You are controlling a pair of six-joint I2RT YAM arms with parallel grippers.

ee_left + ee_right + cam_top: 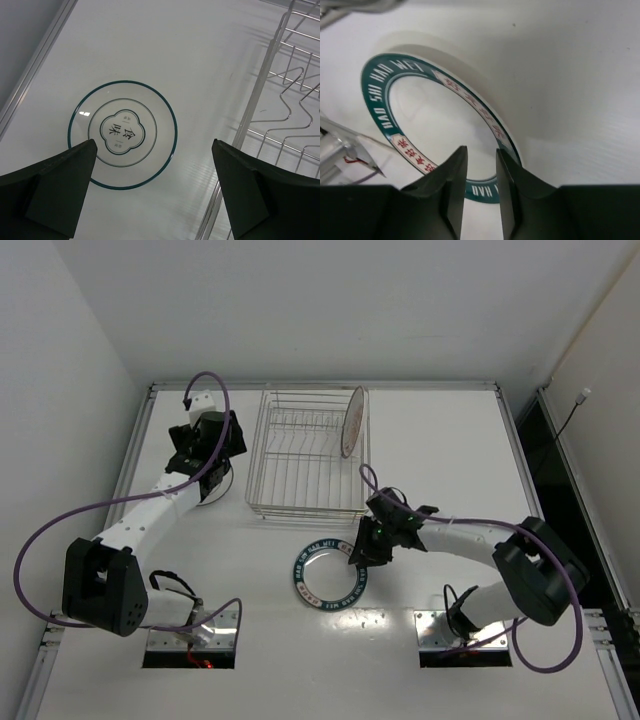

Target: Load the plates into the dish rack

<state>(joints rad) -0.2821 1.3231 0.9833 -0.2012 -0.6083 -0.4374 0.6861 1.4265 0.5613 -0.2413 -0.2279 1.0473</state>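
Observation:
The dish rack is a silver wire basket at the back centre. One plate stands on edge in its right end. A plate with a dark teal lettered rim lies flat in front of the rack. My right gripper hovers over its right rim. In the right wrist view the gripper has its jaws drawn close, and the teal rim shows through the narrow gap. A pale plate with a thin teal edge lies left of the rack. My left gripper hangs wide open above it.
The rack's left wire wall runs close beside the left gripper's right finger. A raised metal rail borders the table on the left. Purple cables loop off both arms.

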